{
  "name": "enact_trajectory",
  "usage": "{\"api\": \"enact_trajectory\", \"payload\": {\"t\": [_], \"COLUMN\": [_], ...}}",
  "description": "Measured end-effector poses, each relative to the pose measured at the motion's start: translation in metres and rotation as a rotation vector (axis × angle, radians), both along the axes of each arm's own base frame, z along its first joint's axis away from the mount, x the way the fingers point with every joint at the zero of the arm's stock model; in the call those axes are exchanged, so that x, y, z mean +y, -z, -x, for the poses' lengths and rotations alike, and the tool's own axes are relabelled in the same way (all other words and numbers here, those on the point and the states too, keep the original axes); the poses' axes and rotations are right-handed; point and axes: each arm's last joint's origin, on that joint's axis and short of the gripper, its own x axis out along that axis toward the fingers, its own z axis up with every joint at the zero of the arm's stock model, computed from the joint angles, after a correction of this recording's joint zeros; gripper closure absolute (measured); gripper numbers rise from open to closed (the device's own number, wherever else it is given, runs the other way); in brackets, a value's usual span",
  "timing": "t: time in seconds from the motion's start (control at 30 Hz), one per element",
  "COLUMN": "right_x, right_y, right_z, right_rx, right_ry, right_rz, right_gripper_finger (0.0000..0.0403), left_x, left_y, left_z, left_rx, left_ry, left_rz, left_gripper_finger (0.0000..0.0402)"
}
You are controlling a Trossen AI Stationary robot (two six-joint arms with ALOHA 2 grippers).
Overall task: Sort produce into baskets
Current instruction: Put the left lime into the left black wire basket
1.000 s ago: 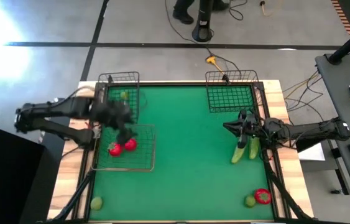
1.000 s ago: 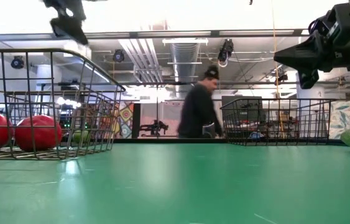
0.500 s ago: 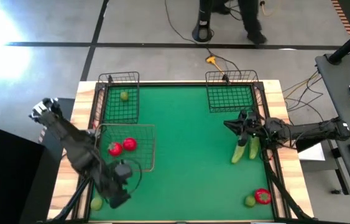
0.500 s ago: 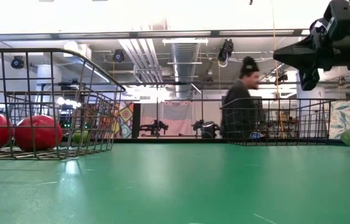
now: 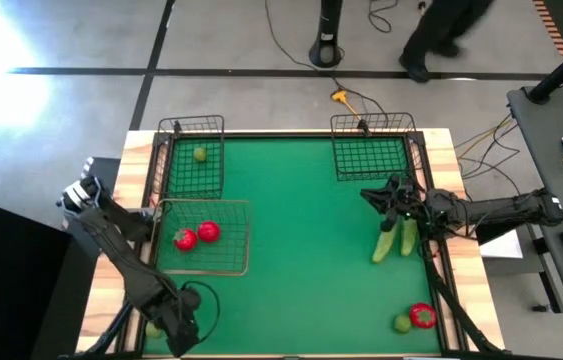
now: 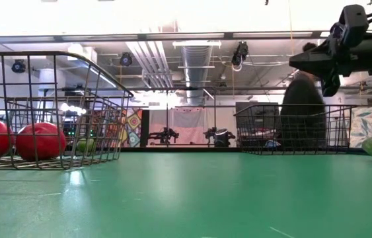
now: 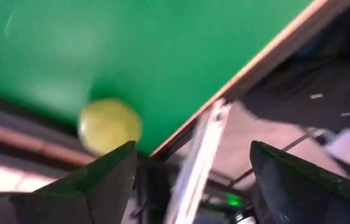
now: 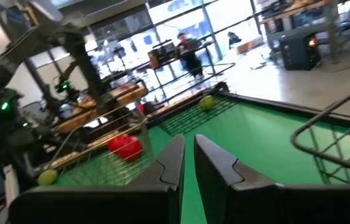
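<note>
Left gripper [image 5: 174, 330] over a lime [image 7: 109, 126] at the near left corner

Its fingers [image 7: 87, 186] stood apart, the lime just beyond them, untouched. The right gripper [image 5: 381, 199] hung with fingers nearly together above two cucumbers [image 5: 397, 240].

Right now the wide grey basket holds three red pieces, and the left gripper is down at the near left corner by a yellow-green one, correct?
Not quite: the wide grey basket holds two red pieces, as the high view shows. A third red piece lies loose near the right corner. The left gripper is by the yellow-green one.
</note>
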Motion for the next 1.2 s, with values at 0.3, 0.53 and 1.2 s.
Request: {"api": "enact_trajectory", "payload": {"t": [0.3, 0.53, 1.2], "right_x": [0.0, 0.0, 0.0], "right_y": [0.0, 0.0, 0.007], "right_z": [0.0, 0.0, 0.0], "right_rx": [-0.001, -0.002, 0.064], "right_ry": [0.004, 0.004, 0.0], "right_rz": [0.002, -0.004, -0.043], "right_gripper_finger": [0.0374, 0.0374, 0.0374], "left_x": [-0.007, -0.002, -0.002], "left_y": [0.028, 0.048, 0.082], "left_z": [0.0, 0.006, 0.019], "left_rx": [0.204, 0.298, 0.293], "left_ry": [0.099, 0.135, 0.106], "left_rz": [-0.008, -0.038, -0.044], "left_gripper_finger": [0.0107, 0.0107, 0.0106]}}
